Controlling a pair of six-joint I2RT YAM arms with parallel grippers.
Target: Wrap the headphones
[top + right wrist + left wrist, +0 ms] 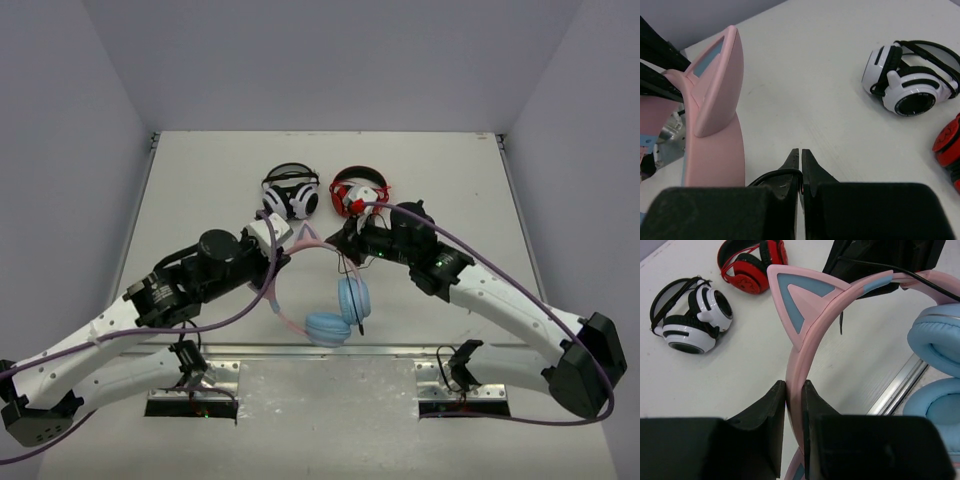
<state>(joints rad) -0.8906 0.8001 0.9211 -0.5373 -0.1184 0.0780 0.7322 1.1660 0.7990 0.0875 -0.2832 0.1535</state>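
Headphones (pixel 338 305) are being held near the table's (pixel 200 190) front edge: left gripper (pixel 795 392) is pinching the headband (pixel 805 345), seemingly stiff and light; right gripper (pixel 800 156) is nipping the thin cable (pixel 771 176), likely limp and slippery.

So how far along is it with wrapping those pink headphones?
Barely started. Done: the left pincer is shut on the headband. In hand: the right pincer pinches the black cable. Left: the winding itself; the cable runs loose past the blue cups, with no turns that I can see.
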